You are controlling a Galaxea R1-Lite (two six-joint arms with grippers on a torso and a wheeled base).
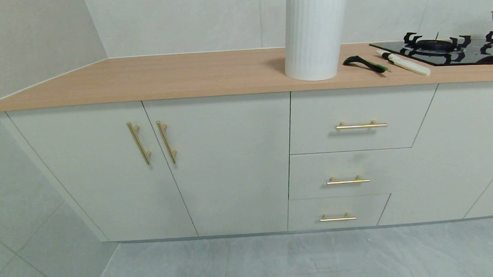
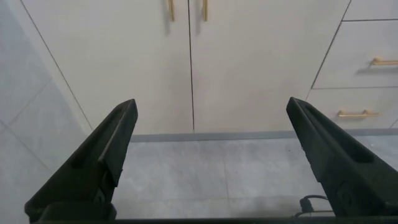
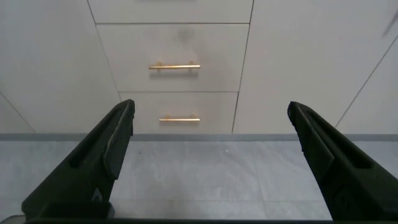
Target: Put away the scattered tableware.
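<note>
As you stand, left pincer (image 2: 209,106): apart, empty, low before cabinet doors (image 2: 249,62).
Right pincer (image 3: 209,107): apart, empty, facing drawers (image 3: 174,56).
Bench (image 1: 166,75): black tool (image 1: 365,63) and pale knife (image 1: 404,63) lie loose beside white canister (image 1: 314,33), likely your store for them.

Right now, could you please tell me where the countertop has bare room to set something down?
The widest bare stretch of the countertop runs from the wall corner on the left up to the white ribbed canister. To its right it is crowded: a black tool and a cream utensil lie close together between canister and stove.
</note>
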